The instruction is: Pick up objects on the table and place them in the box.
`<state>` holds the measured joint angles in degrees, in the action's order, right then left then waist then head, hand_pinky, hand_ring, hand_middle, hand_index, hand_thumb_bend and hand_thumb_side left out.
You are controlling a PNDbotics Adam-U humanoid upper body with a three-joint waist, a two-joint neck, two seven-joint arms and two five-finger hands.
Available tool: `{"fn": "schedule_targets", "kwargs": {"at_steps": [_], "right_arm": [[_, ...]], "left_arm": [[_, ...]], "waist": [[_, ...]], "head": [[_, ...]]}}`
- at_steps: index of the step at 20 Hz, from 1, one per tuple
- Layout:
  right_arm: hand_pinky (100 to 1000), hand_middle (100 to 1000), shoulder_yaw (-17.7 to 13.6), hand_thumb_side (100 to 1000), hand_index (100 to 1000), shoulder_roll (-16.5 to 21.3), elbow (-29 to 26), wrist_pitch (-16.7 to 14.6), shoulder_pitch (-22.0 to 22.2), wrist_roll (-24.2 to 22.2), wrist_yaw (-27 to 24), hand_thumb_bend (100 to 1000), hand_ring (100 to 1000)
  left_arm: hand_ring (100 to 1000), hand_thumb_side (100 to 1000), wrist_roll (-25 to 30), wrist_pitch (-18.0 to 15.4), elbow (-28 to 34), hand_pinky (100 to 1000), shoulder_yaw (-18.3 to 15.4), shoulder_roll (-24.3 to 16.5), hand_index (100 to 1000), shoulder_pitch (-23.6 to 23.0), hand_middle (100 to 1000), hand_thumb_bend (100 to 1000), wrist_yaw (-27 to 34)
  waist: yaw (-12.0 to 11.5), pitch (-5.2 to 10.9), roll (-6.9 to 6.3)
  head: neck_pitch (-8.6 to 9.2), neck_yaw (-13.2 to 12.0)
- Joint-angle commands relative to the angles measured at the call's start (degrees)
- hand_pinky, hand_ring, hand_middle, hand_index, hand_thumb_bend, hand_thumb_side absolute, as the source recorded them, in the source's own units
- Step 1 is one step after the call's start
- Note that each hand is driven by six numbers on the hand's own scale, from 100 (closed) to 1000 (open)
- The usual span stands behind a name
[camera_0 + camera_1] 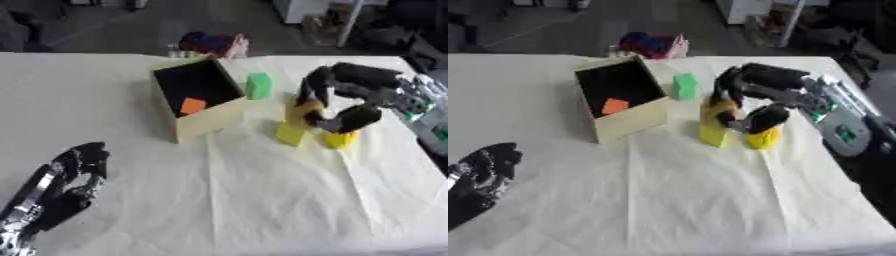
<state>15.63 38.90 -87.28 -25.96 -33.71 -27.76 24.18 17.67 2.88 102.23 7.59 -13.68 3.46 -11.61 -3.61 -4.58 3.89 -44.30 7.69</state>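
Counter (245, 200), draped in pale cloth, is filling most of both views. Box (208, 122), tan and open-topped, is sitting at about 11 o'clock from centre, with an orange block (192, 105) already lying inside it. Right hand (337, 107) is coming in from 2 o'clock and arching down over the yellow pieces, fingers and thumb curled around a rounded tan piece above the yellow block (295, 125); it looks like it is pinching that piece, though actual contact is hard to confirm. Left hand (74, 172) is resting idle at 8 o'clock near the lower corner, fingers loosely curled, holding nothing, well apart from every block.

Yellow block is standing, base apparently on the cloth. Just beside it at 3 o'clock a rounder yellow piece (340, 139) is sitting under the right hand's fingers. Green block (259, 86) is standing just beside the box's right wall, between box and right hand. Red and blue items (213, 43) are lying past the counter's far edge at 12 o'clock.

Key relation: box is lying at roughly 9–10 o'clock from the right hand, near, with the green block in between. Right hand is clearly the nearer one; judging the step as carrying the tan piece leftward over the green block into the box.
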Motion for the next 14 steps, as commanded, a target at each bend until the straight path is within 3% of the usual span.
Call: {"fn": "schedule_targets", "kwargs": {"at_steps": [1,5,11,14], "right_arm": [[445,377,0.1,100,526,-1.9,3.5,1.2,-6.2,-2.7,-2.1,100,391],[450,381,-0.6,100,526,-9.6,13.3,1.3,-15.4,-3.8,1.7,100,396],[495,422,-4.7,100,568,-22.0,27.9,-0.6,-22.3,0.4,19.9,100,441],[540,454,-7.9,100,645,-26.4,34.5,0.0,-23.6,4.4,28.2,100,472]], "left_arm": [[811,458,0.0,-0.2,0.8,833,-0.2,-0.7,873,0.2,729,100,0.2],[811,457,0.3,-0.2,0.8,833,0.2,-0.1,873,0.4,729,100,0.5],[811,457,0.9,-0.3,0.8,832,0.8,0.9,873,1.0,729,100,1.0],[810,458,1.2,-0.3,0.8,832,1.1,1.2,872,1.2,729,100,1.3]], "waist": [[-0.1,1.21,0.08],[-0.7,1.16,-0.88],[-1.8,0.77,-2.52],[-2.3,0.47,-3.16]], "head": [[0.18,0.1],[0.18,1.3],[0.18,3.7],[0.18,4.8]]}}
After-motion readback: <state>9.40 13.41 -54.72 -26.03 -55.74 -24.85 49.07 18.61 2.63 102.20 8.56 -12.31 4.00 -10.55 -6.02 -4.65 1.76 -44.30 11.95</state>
